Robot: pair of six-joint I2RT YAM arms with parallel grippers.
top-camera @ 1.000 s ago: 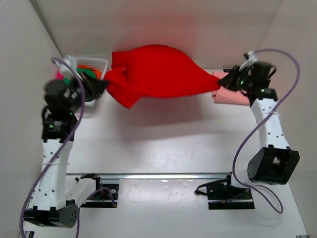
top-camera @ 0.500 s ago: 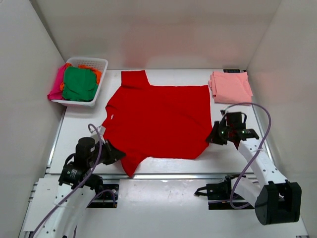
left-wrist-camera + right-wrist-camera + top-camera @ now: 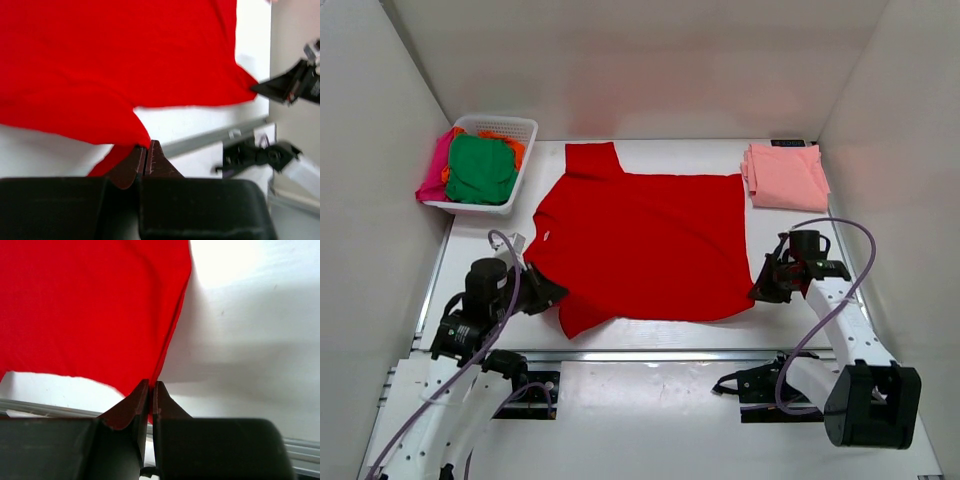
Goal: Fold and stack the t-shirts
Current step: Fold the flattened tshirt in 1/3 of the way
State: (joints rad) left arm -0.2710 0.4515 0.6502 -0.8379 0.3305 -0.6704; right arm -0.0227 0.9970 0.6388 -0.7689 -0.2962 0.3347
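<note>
A bright red t-shirt point(image 3: 645, 245) lies spread flat across the middle of the table. My left gripper point(image 3: 555, 298) is shut on its near-left part, by the sleeve; the left wrist view has red cloth point(image 3: 100, 75) pinched at my left gripper point(image 3: 146, 146). My right gripper point(image 3: 760, 290) is shut on the near-right hem corner, where my right gripper point(image 3: 151, 386) clamps red cloth point(image 3: 90, 305). A pale salmon-pink t-shirt point(image 3: 786, 176) lies folded at the back right. Green point(image 3: 480, 168), orange point(image 3: 510, 142) and magenta point(image 3: 435, 170) t-shirts fill the basket.
A white lattice basket point(image 3: 523, 128) stands at the back left corner. White walls close in the table on the left, back and right. A metal rail point(image 3: 660, 353) runs along the near edge, with both arm bases in front of it.
The red t-shirt, held stretched in the air at the back one second ago, now lies flat on the table. Both arms have swung down to the near edge, still gripping it.
</note>
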